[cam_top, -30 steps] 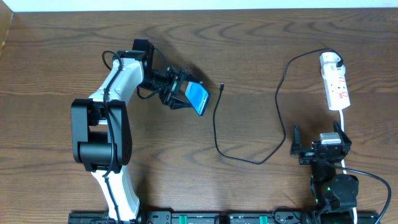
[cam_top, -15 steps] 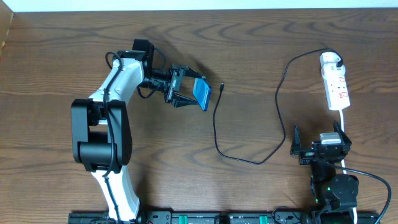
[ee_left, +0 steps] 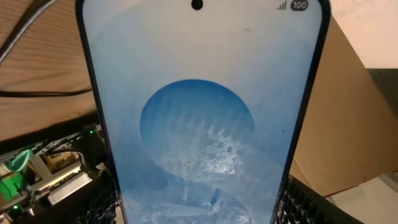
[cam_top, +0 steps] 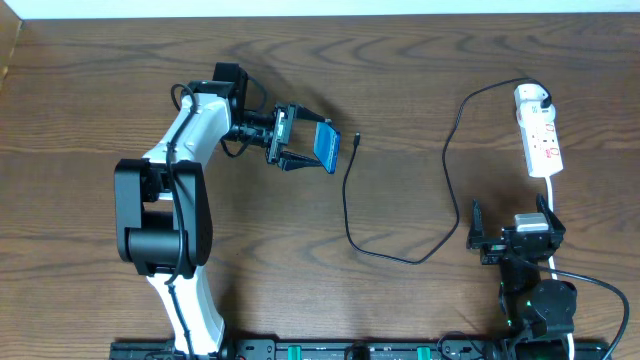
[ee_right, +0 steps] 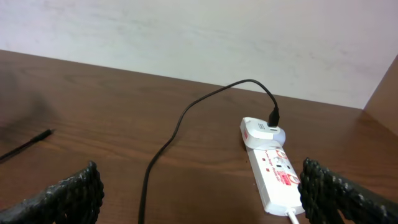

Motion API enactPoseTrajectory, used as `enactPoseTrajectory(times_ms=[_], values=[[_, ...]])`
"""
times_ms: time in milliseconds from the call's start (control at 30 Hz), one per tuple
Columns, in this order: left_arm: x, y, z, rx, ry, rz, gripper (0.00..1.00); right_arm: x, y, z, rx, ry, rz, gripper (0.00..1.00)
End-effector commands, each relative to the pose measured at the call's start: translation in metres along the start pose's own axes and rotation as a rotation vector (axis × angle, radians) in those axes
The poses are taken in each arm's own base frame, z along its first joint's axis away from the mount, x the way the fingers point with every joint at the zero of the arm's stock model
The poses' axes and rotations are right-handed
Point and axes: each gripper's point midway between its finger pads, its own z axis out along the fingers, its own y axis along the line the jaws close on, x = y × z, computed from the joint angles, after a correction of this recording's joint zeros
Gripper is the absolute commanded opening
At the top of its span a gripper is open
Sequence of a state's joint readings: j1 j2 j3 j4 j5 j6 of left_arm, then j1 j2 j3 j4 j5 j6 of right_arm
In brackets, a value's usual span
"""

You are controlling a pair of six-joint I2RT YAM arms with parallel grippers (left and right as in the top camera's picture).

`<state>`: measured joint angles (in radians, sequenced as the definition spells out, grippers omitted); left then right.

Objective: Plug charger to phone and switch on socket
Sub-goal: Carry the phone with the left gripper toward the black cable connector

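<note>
My left gripper [cam_top: 300, 149] is shut on the phone [cam_top: 326, 150], holding it on edge above the table; its blue screen [ee_left: 199, 124] fills the left wrist view. The charger's black cable [cam_top: 350, 215] runs across the table, its connector tip [cam_top: 357, 139] lying just right of the phone. The white plug adapter [cam_top: 531, 96] sits in the far end of the socket [cam_top: 541, 142], also in the right wrist view [ee_right: 273, 174]. My right gripper [cam_top: 516, 235] is open and empty, low at the near right, close to the socket's cord.
The socket's white cord [cam_top: 552, 195] runs down past my right arm's base [cam_top: 538, 305]. My left arm [cam_top: 170, 190] stretches across the left side of the wooden table [cam_top: 90, 120]. A wall [ee_right: 186, 31] rises behind the table's far edge.
My left gripper has turned the phone more on edge and carried it slightly right and up, closer to the connector tip. The right arm has not moved.
</note>
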<state>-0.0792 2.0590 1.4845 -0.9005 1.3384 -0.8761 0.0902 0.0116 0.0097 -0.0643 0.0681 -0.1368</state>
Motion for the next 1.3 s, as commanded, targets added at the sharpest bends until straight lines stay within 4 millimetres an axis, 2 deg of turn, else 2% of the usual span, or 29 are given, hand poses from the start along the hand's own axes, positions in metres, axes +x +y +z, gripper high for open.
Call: enactPoseTrajectory(times_ms=[0, 333, 633, 1267], values=[[0.0191, -0.0130, -0.0059, 0.050, 0.048, -0.001, 0.67, 0.0012, 0.0006, -0.0001, 0.001, 0.000, -0.007, 0.99], [0.0191, -0.0129, -0.0059, 0.049, 0.049, -0.042, 0.66, 0.0012, 0.0006, -0.0001, 0.001, 0.000, -0.007, 0.99], [0.0184, -0.0126, -0.0058, 0.043, 0.048, -0.171, 0.66, 0.0012, 0.0006, -0.0001, 0.001, 0.000, -0.008, 0.99], [0.0180, -0.0123, -0.0058, 0.042, 0.045, -0.169, 0.65, 0.0012, 0.0006, -0.0001, 0.001, 0.000, -0.008, 0.99]])
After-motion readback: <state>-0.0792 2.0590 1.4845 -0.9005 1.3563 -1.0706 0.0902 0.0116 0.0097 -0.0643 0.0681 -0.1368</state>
